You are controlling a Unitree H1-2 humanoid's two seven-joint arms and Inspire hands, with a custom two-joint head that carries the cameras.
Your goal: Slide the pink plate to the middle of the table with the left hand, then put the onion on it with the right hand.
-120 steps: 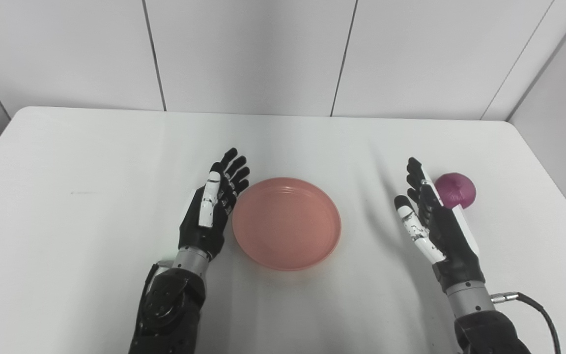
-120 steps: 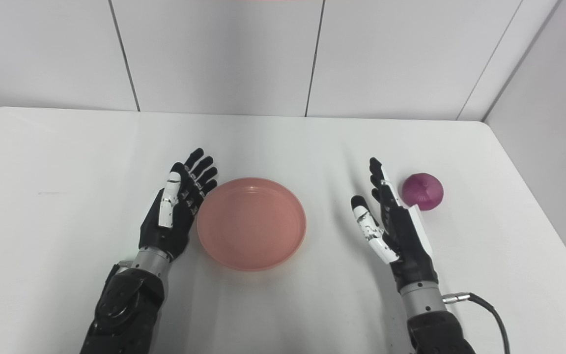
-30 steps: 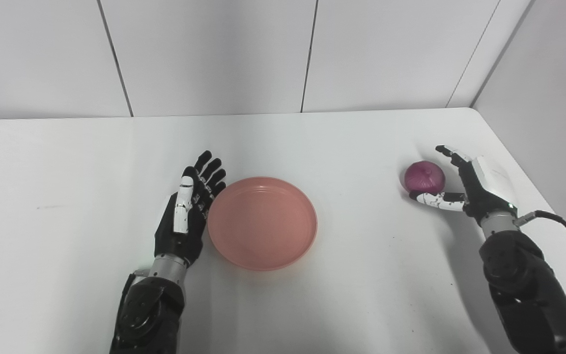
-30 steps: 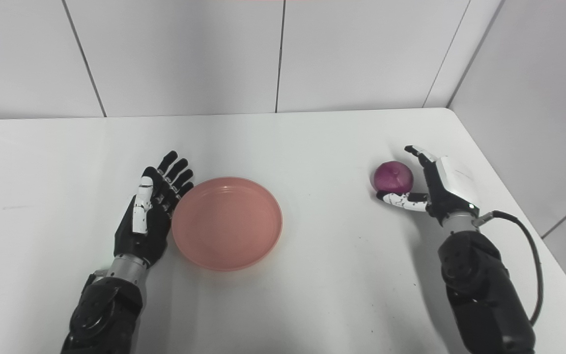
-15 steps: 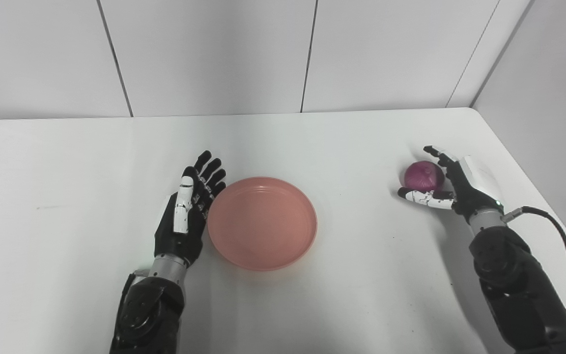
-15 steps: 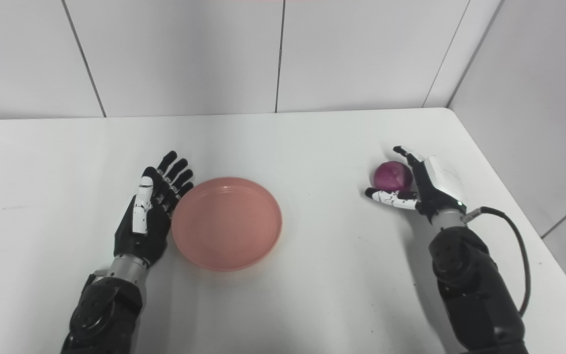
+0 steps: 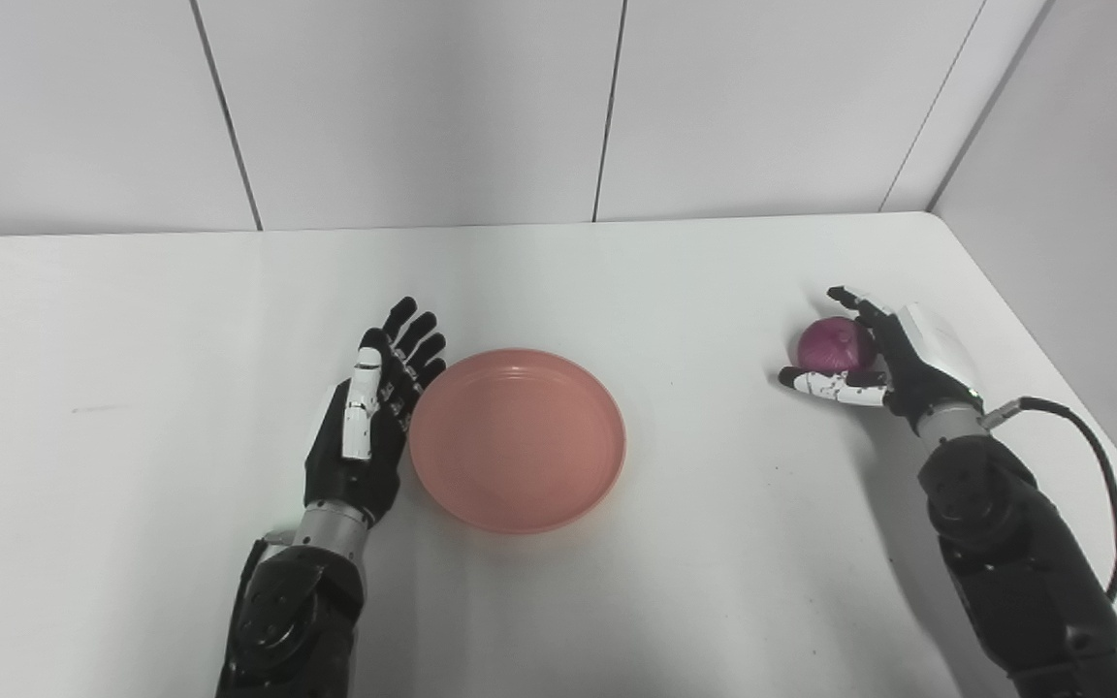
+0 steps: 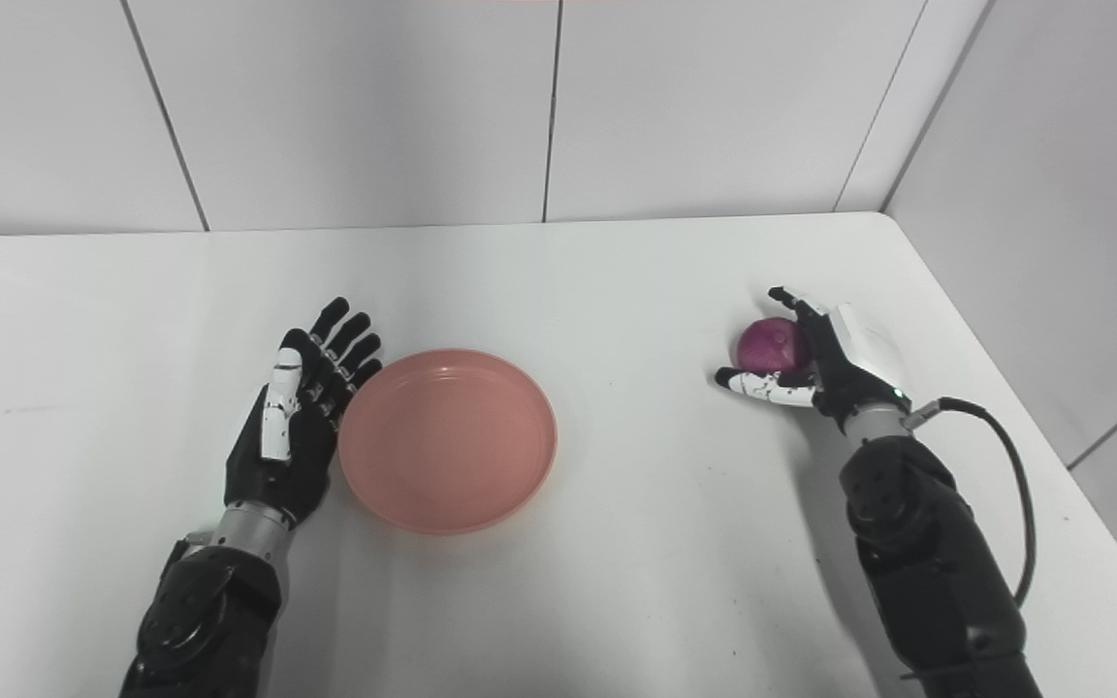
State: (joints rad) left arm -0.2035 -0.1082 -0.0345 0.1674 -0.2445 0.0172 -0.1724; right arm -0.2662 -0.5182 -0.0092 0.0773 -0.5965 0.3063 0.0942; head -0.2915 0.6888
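My right robot hand (image 7: 893,361) cups the onion (image 7: 832,344) near the surface's right edge, ready to grip. My left robot hand (image 7: 374,427) rests released beside the centred pink plate (image 7: 517,439).

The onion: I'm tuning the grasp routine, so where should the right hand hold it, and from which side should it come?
Best around the widest middle of the onion, coming from its right, as the right hand is placed now. It is round and sits low on the table, so a wrap with the thumb in front and fingers curling over the far side likely suits it better than a top pinch.
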